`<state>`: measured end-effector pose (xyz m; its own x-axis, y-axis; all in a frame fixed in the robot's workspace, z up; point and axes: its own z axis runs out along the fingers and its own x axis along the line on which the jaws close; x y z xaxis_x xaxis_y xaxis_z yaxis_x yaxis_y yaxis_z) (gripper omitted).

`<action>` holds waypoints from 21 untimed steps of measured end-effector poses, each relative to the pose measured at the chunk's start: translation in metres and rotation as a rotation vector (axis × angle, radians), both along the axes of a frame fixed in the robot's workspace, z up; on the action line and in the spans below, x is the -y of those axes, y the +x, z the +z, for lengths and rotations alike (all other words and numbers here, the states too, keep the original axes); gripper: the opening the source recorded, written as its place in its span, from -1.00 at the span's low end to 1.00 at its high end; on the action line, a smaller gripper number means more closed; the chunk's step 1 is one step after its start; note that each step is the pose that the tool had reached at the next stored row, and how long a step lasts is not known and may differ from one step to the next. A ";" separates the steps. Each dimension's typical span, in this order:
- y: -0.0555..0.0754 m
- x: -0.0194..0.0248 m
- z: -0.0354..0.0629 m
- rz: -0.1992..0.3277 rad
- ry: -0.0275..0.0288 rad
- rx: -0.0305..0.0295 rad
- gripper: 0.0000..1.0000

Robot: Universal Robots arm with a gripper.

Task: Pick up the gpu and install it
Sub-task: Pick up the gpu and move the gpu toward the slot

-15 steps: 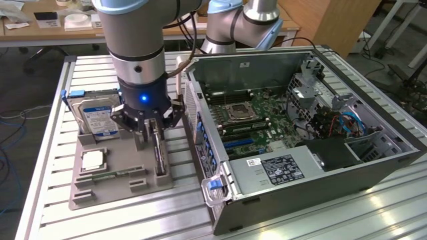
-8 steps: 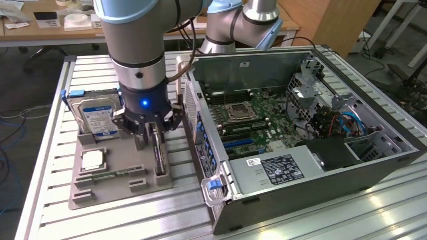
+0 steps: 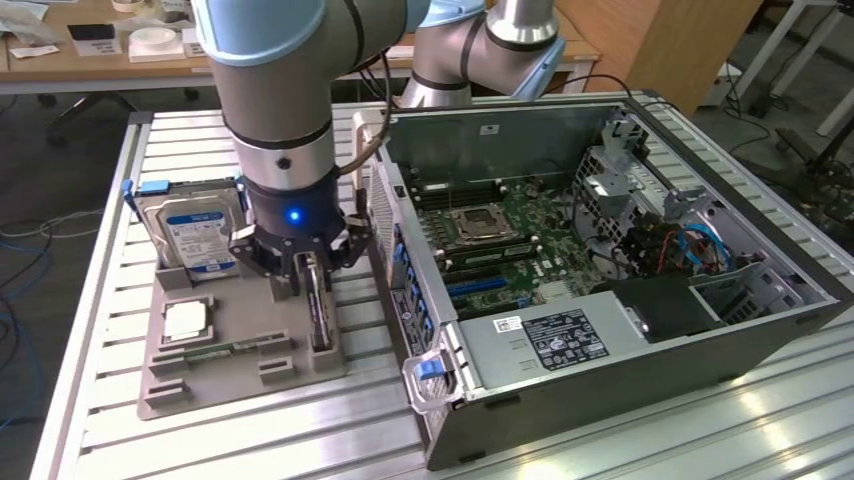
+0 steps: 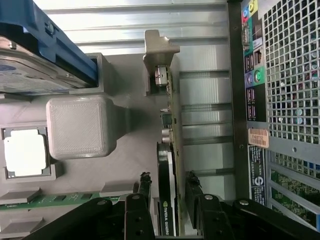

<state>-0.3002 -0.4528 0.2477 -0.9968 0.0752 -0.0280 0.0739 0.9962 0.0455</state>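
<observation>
pick-up stage of the gpu installation. the gpu [image 3: 318, 305], a thin flat dark card with a tan-brown reverse and a silvery metal bracket at one end, is seen standing on edge in a slot of the grey moulded plastic tray [image 3: 227, 335]. the tray is set on the ribbed aluminium worktop [image 3: 187, 140], just beside the open black computer case [image 3: 747, 325]; the card is not yet in the case. the black two-fingered tool [image 3: 311, 288] is positioned directly over the card. in the wrist view its fingers [image 4: 145, 182] are shown partly open on either side of the card, with a narrow gap at each face, so nothing is held. the step in hand is judged to be the grasp. a square closure on both faces is called for, then a straight lift out of the slot, so that the card is not tilted against the tray walls.
</observation>
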 end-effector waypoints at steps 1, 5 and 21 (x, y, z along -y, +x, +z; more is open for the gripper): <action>0.000 0.0000 -0.0001 0.000 -0.0001 0.0000 -0.17; 0.000 -0.0002 -0.0052 0.000 0.0000 0.0001 -0.17; 0.000 -0.0029 -0.0152 0.000 0.0001 0.0001 -0.17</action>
